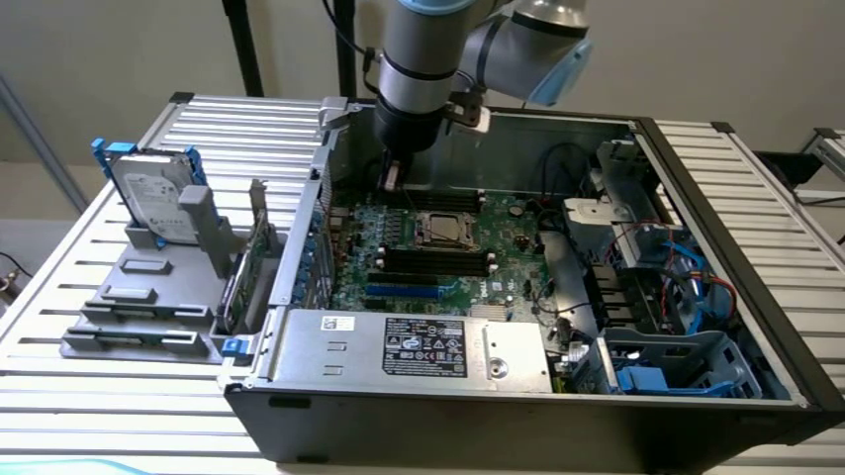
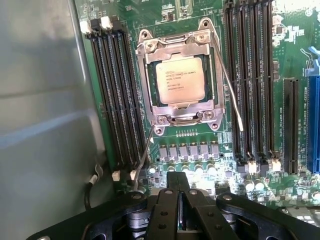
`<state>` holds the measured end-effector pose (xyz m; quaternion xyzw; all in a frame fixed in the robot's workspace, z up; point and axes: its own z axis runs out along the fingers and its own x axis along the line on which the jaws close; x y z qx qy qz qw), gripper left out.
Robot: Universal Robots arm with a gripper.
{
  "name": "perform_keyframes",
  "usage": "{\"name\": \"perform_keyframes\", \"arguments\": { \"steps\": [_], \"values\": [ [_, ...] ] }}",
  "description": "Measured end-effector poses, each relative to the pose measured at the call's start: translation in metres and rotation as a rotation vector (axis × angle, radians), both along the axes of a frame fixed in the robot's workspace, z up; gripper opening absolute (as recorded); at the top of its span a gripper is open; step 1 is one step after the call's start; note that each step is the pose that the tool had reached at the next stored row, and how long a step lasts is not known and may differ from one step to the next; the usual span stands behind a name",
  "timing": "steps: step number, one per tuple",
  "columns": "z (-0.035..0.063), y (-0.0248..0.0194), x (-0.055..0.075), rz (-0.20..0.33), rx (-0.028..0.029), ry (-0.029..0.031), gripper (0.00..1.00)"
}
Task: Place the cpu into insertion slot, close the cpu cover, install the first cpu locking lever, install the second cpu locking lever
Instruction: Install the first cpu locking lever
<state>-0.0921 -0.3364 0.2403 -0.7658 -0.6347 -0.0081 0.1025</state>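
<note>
The cpu (image 2: 180, 80), pale and silvery, lies flat in the insertion slot (image 1: 424, 231) on the green motherboard. The cpu cover (image 2: 214, 82), a thin metal frame, lies down around it. Two thin wire levers slant away from the socket: one (image 2: 231, 90) along one side, the other (image 2: 144, 160) running from a corner toward my gripper. My gripper (image 2: 180, 200) is shut with nothing in it and hovers a short way from the socket, over the row of small components. In the exterior view the gripper (image 1: 392, 178) hangs inside the open case, behind the socket.
Long black memory slots (image 2: 117, 100) (image 2: 250, 75) flank the socket. The grey case wall (image 2: 40, 125) stands close beside them. A power supply (image 1: 410, 346) fills the case front and blue cables (image 1: 674, 287) lie at the exterior view's right. A hard drive (image 1: 152, 198) stands outside.
</note>
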Motion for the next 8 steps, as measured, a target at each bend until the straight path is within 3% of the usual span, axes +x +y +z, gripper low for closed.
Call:
{"name": "perform_keyframes", "arguments": {
  "steps": [6, 8],
  "values": [
    [0.0001, 0.0000, -0.0002, -0.076, 0.0050, 0.0009, 0.11],
    [0.0005, -0.0004, -0.0011, -0.088, 0.0115, 0.0035, 0.11]
  ]
}}
